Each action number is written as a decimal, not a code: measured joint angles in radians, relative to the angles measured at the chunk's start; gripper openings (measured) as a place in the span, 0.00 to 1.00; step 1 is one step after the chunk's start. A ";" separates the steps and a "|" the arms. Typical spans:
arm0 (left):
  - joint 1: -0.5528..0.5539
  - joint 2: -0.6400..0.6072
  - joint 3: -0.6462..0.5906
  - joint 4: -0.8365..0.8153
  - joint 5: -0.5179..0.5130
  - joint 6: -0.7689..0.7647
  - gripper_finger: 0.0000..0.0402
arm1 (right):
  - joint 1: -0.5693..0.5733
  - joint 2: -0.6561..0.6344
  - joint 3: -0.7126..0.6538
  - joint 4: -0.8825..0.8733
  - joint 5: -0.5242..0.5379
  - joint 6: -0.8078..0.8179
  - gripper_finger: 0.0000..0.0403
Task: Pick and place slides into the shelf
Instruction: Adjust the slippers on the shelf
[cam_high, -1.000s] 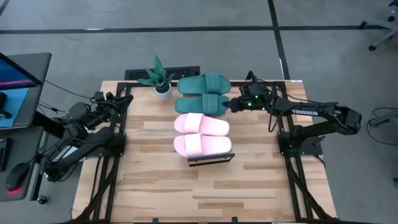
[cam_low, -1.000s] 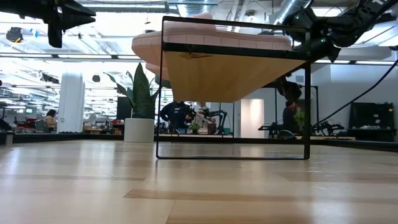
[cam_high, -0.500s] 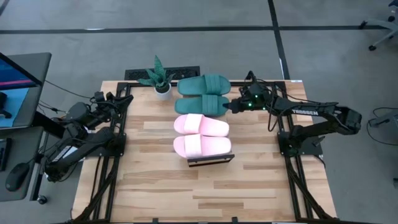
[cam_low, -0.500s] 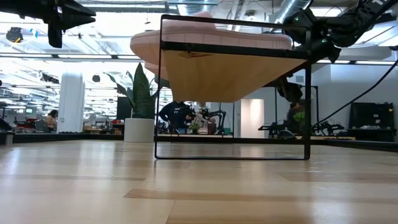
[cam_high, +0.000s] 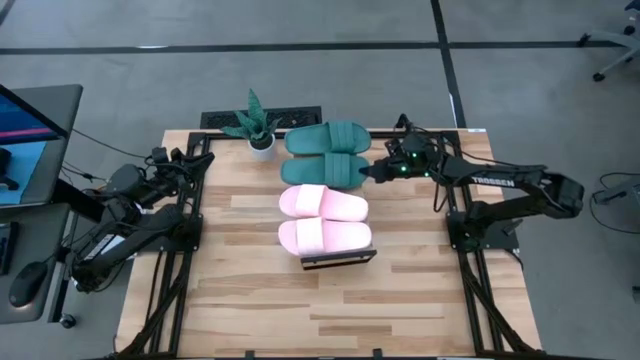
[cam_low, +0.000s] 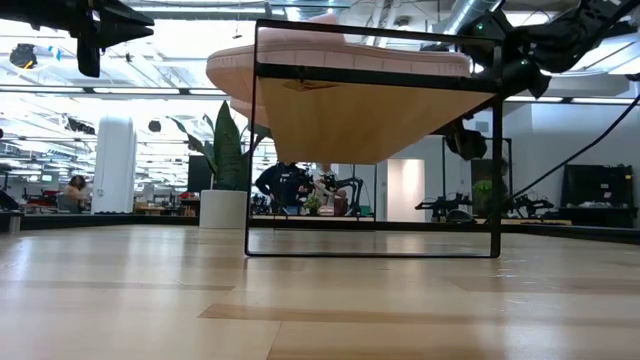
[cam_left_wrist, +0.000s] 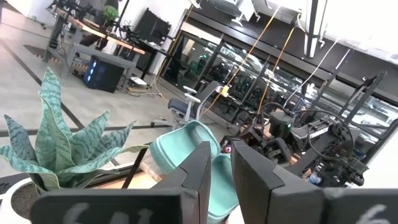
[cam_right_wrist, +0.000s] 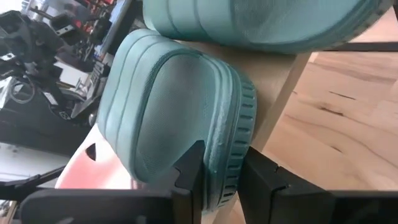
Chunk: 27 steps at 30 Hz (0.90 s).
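Two dark green slides (cam_high: 328, 134) (cam_high: 325, 168) and two pale pink slides (cam_high: 323, 200) (cam_high: 325, 234) lie side by side, soles down, on the plank top of the narrow shelf (cam_high: 338, 257). My right gripper (cam_high: 372, 172) is at the right end of the nearer green slide (cam_right_wrist: 180, 112) and shut on it. My left gripper (cam_high: 190, 152) waits at the table's far left, apart from everything, its fingers (cam_left_wrist: 199, 180) a narrow gap apart. The low view shows the shelf (cam_low: 370, 130) from below, with a pink slide (cam_low: 340, 65) on top. My right gripper pinches the nearer green slide by the rim of its right end (cam_right_wrist: 229, 163), one finger (cam_right_wrist: 189, 168) on the footbed side and the other (cam_right_wrist: 261, 177) on the outer side. It comes about level from the table's right, along the slide. That end juts past the plank's edge (cam_right_wrist: 277, 87), the rest lying on the plank.
A small potted plant (cam_high: 258, 128) stands at the table's far edge, just left of the green slides. Bare slatted tabletop (cam_high: 300, 310) lies near the shelf's front end and on both its sides. Arm frames stand along the left and right edges.
My right gripper has barely moved, staying on the green slide's end. In the low view the shelf frame has shifted a little to the left.
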 joint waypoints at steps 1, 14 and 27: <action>0.000 0.000 0.000 0.000 0.000 0.000 0.13 | -0.005 -0.007 0.000 0.000 -0.003 0.000 0.17; 0.000 0.000 0.000 0.000 -0.001 0.001 0.13 | 0.003 -0.054 0.000 -0.071 -0.004 0.000 0.17; 0.000 0.000 0.000 0.000 -0.001 -0.003 0.13 | 0.005 -0.054 0.000 -0.073 -0.062 0.000 0.17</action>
